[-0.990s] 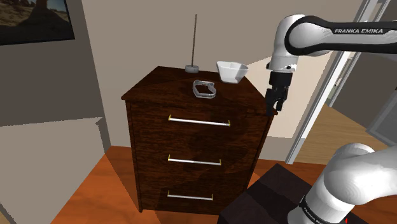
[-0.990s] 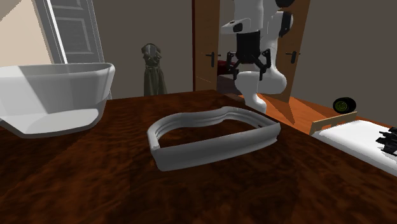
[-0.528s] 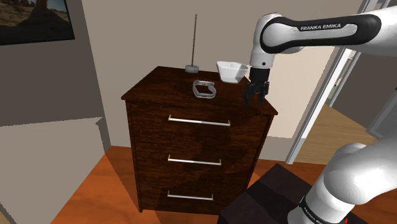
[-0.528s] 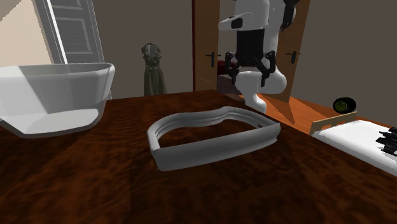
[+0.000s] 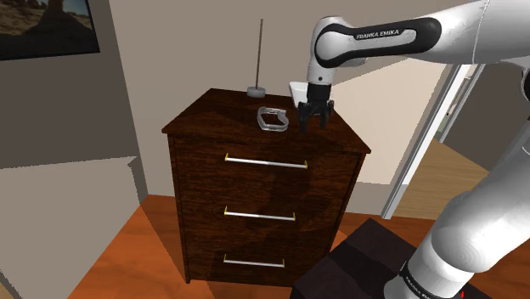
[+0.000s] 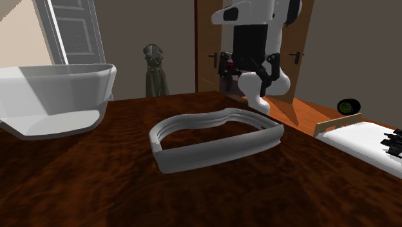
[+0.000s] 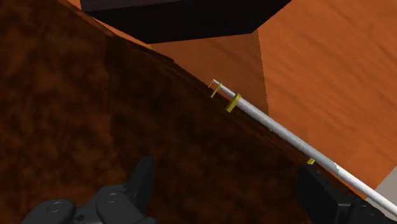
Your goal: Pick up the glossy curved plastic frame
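Two fingers (image 7: 139, 184) of the gripper (image 5: 312, 123) stand wide apart and hold nothing. You have the gripper over the dresser (image 5: 217, 115) top, close to its front edge; in the wrist view this edge and a drawer handle (image 7: 286, 130) run just past the fingers. The grey frame (image 5: 265, 124) lies flat on the top, just beside the gripper on the shoulder view's left, not touching it. On the frame's other side the dark top is bare up to the left edge. Behind the gripper the white bowl (image 5: 307, 93) sits near the back right edge. Farthest, a thin rod on a base (image 5: 256, 90) stands at the back edge.
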Tool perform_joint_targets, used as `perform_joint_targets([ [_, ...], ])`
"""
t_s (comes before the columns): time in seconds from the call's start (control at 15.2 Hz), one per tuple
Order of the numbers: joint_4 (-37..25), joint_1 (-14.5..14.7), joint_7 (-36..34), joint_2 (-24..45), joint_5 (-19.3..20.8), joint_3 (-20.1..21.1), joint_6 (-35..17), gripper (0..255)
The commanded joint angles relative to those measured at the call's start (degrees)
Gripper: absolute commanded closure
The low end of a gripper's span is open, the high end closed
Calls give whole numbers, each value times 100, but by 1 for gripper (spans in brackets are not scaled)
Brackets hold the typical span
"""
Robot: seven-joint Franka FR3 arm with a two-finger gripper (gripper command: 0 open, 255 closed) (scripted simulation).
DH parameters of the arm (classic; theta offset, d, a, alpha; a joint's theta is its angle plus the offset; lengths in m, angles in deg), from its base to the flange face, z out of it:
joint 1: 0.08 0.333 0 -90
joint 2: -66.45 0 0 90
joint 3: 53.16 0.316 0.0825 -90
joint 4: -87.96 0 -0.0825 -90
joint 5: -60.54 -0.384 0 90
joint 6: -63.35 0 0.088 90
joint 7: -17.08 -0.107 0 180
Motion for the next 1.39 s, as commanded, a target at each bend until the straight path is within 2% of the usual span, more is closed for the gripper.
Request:
perform_joint_targets([
  [0.0, -478, 1, -228, 450, 60, 59, -41, 0],
  [0.4, -2022, 16, -779, 1727, 314, 114, 41, 0],
  [0.79, -3955, 94, -1202, 3094, 568, 68, 448, 0],
  [1.32, -3232, 82, -1246, 2999, 568, 64, -179, 0],
])
